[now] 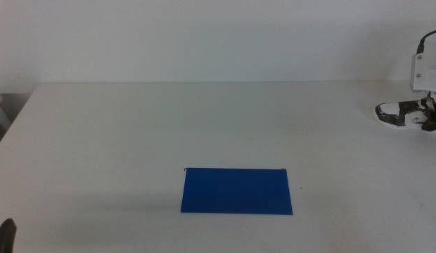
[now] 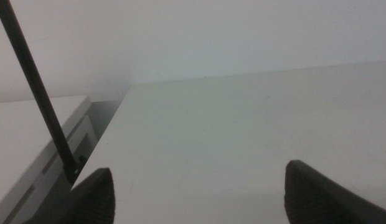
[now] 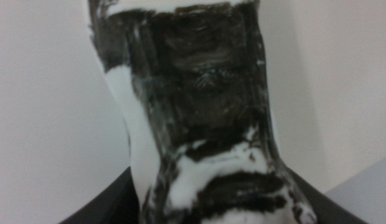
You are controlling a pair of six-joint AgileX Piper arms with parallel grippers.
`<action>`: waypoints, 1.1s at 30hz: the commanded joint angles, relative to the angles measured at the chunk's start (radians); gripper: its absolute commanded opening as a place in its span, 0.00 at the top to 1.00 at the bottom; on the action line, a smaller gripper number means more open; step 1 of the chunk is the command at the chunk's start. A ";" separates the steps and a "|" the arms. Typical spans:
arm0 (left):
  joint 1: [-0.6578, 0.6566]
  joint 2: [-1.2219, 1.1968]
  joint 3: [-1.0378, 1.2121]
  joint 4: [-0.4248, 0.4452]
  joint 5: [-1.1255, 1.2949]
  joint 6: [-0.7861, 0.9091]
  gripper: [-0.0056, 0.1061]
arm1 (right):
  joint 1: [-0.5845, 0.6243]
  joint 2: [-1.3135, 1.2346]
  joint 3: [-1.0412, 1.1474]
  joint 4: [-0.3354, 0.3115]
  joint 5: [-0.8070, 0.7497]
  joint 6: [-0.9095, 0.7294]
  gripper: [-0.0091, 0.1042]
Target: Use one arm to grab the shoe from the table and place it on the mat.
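The white and black shoe [image 1: 401, 114] lies near the far right edge of the white table [image 1: 204, 119]. My right gripper [image 1: 430, 119] is down over its heel end. In the right wrist view the shoe [image 3: 199, 93] fills the picture, and the two dark jaws of the right gripper [image 3: 211, 205] press against its sides. The blue mat [image 1: 237, 190] lies flat at the front middle of the table, far left of the shoe. My left gripper [image 1: 7, 235] waits at the front left corner, and the left wrist view shows it [image 2: 199, 199] open and empty.
The right arm's white box [image 1: 427, 70] stands above the shoe. A white cabinet [image 2: 31, 137] stands beside the table's left edge, with a thin black pole [image 2: 37, 93] in front of it. A wall lies behind the table.
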 commanded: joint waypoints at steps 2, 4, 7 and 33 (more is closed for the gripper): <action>-0.007 -0.026 0.003 -0.011 -0.078 -0.003 0.11 | 0.010 -0.117 -0.029 0.009 0.048 0.004 0.93; -0.007 -0.026 0.003 -0.011 -0.078 -0.003 0.11 | 0.024 -0.148 -0.029 0.010 0.091 0.004 0.93; -0.007 -0.026 0.003 -0.011 -0.078 -0.003 0.11 | 0.042 -0.193 -0.026 0.036 0.103 0.028 0.93; -0.007 -0.026 0.003 -0.011 -0.078 -0.003 0.11 | 0.717 -0.435 0.302 0.071 0.108 0.472 0.93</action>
